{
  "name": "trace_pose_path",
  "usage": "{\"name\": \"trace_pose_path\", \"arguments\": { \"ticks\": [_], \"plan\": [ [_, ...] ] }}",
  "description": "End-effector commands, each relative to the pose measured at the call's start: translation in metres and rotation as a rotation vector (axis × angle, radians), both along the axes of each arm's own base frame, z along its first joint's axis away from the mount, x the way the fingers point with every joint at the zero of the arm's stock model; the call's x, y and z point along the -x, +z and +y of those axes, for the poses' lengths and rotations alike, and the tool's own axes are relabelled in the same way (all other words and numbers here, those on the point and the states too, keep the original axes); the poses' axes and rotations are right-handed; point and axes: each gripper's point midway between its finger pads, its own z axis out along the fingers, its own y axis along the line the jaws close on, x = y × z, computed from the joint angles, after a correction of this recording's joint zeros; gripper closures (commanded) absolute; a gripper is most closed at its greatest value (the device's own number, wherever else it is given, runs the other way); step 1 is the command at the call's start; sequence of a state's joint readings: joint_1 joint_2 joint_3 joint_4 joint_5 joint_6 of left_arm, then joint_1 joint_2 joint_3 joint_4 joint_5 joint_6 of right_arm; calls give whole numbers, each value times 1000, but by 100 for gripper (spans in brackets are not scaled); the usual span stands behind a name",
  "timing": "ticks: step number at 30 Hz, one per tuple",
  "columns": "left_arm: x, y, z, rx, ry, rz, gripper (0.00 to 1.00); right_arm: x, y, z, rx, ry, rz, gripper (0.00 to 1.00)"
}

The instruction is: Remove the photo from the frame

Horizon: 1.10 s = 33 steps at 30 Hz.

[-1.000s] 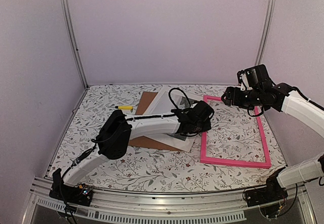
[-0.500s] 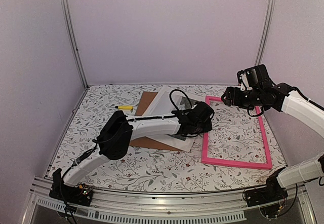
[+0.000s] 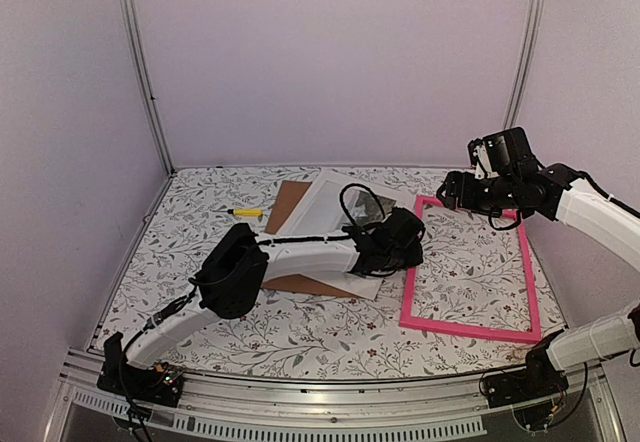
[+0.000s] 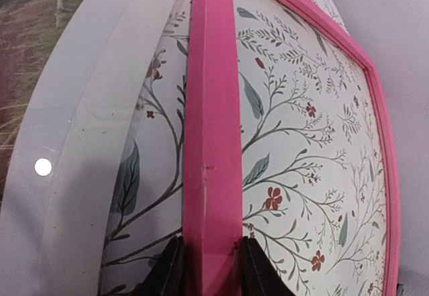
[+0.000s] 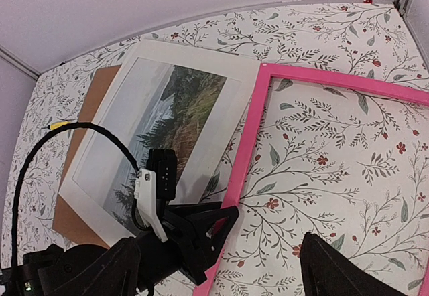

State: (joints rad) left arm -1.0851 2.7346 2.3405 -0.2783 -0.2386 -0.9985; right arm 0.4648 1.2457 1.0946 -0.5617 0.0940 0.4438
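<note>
Your left gripper (image 4: 212,269) is pinching the left rail of the frame (image 5: 248,142), one finger on each side of the pink bar. The photo (image 5: 161,128) sits outside it, just beside that rail, on the brown backing board (image 5: 100,88). Your right gripper (image 3: 452,191) hangs over the frame's far corner, jaws spread wide.

Smooth pink frame (image 4: 213,142), matt paper photo (image 5: 167,112)

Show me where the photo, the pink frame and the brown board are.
photo (image 5: 167,125), right wrist view, middle of the printed landscape.
pink frame (image 5: 335,80), right wrist view, its top bar.
brown board (image 5: 100,95), right wrist view, bare corner beside the photo.
</note>
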Motion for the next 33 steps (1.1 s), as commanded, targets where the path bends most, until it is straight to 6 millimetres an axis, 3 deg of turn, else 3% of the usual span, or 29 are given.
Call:
{"name": "trace_pose_path", "arguments": {
  "ticks": [1,9,16,27,33],
  "plan": [
    [5,24,-28,115,-55,-42,74,3,-3,1,7,9,11,15],
    [-4,26,-27,137,-63,-51,73,3,-3,2,4,11,14,15],
    [-7,32,-27,138,-74,-67,66,2,-2,3,-2,11,14,15],
    [-8,59,-15,108,-82,-110,50,1,0,5,-16,12,12,15],
    [-12,90,1,80,-86,-162,42,-3,6,10,-41,18,-1,14]
  ]
}}
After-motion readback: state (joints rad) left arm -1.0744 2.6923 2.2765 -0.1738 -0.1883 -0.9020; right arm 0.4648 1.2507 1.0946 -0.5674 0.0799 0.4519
